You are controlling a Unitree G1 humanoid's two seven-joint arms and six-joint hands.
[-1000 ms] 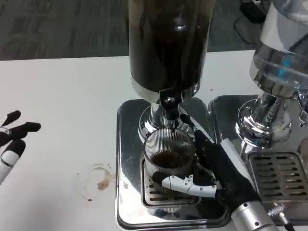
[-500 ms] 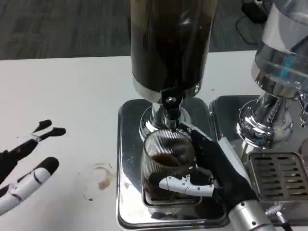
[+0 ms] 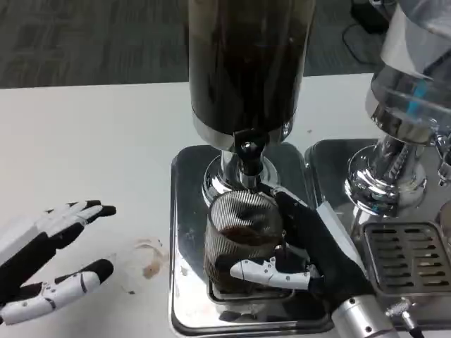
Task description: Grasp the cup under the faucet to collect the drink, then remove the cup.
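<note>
A ribbed glass cup partly filled with dark drink sits on the metal drip tray directly below the black faucet of a tall dispenser holding dark liquid. The right hand, reaching in from five o'clock, wraps around the cup, fingers closed on its right side and front. At eight o'clock, the left hand hovers over the white table, fingers spread wide, holding nothing. A brownish spill ring marks the table between that hand and the tray. A second dispenser stands at three o'clock.
</note>
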